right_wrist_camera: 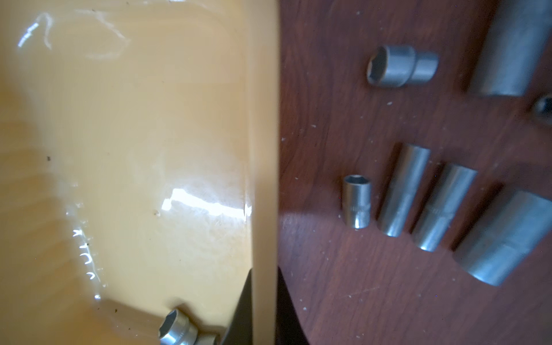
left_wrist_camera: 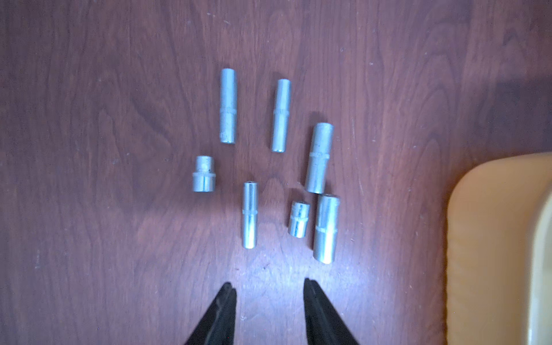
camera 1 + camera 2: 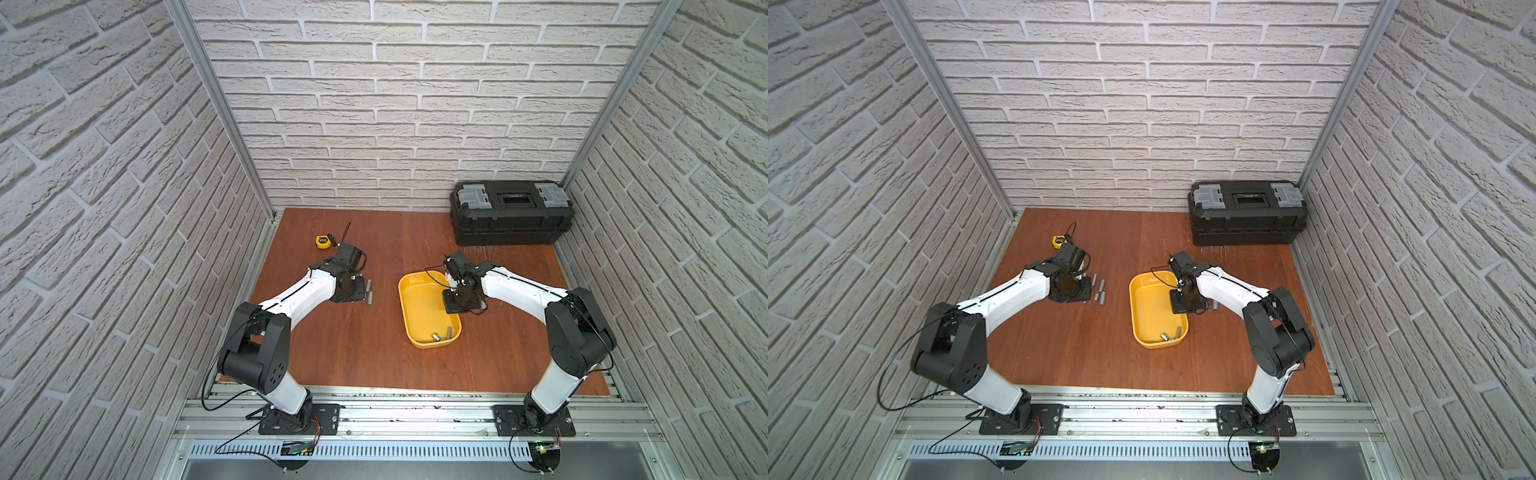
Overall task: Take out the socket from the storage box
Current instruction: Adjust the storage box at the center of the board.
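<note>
Currently | right claw [image 1: 264, 270] clamping the tub [image 1: 263, 149] wall, fingertips [image 1: 242, 313] mostly hidden | left claw [image 2: 268, 282] hanging released above loose sockets [image 2: 249, 215] | socket [image 1: 176, 330] in tub's near corner showing cut off.

Perhaps sixteen sockets [image 2: 228, 106] — one storage box [image 3: 419, 303], toolbox [image 3: 512, 224], tape [image 3: 322, 241].

Loose sockets [image 2: 319, 158] on table [image 3: 353, 353] left of storage box [image 3: 419, 316]; seemingly two sockets [image 3: 436, 336] inside, near end.
</note>
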Robot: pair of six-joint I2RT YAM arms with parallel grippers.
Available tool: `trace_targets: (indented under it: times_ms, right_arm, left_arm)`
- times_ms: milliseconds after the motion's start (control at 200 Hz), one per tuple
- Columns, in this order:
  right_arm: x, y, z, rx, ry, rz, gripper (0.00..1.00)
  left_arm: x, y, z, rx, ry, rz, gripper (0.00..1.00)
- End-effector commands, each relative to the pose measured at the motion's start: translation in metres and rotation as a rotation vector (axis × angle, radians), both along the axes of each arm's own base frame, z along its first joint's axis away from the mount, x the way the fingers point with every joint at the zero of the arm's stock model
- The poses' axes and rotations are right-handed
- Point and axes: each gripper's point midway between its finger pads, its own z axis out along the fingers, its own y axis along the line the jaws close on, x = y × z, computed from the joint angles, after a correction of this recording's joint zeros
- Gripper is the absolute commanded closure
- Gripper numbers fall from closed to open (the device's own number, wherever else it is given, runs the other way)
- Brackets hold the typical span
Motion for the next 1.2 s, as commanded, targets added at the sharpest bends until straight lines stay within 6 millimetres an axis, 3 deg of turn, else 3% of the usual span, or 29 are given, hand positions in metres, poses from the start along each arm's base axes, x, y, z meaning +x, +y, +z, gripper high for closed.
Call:
trace_targets:
  times_ms: [0, 155, 355, 555, 715, 955, 1195]
  right_arm:
    - [-0.006, -0.003, 0.007, -0.023, 0.031, -0.008, 0.98]
    - [-0.021, 0.001, 0.018, -0.006, 0.13, 0.007, 0.98]
    - [-0.062, 0.017, 0.041, 0.091, 0.357, 0.051, 0.98]
    - [-0.101, 0.012, 0.05, 0.104, 0.527, 0.059, 0.98]
    - [-0.117, 0.008, 0.054, 0.097, 0.601, 0.07, 0.98]
    - [-0.111, 0.01, 0.051, 0.096, 0.596, 0.083, 0.98]
    - [-0.079, 0.021, 0.041, 0.128, 0.451, 0.035, 0.98]
  left_arm:
    - [0.004, -0.004, 0.013, -0.016, -0.052, -0.016, 0.59]
    - [0.002, -0.004, 0.016, -0.018, -0.058, -0.025, 0.59]
    - [0.003, -0.007, 0.024, -0.053, -0.085, -0.027, 0.59]
    - [0.002, -0.009, 0.033, -0.073, -0.111, -0.029, 0.58]
    - [0.005, -0.008, 0.035, -0.063, -0.126, -0.029, 0.58]
    - [0.009, -0.013, 0.037, -0.08, -0.132, -0.034, 0.58]
    - [0.004, -0.013, 0.032, -0.073, -0.117, -0.034, 0.58]
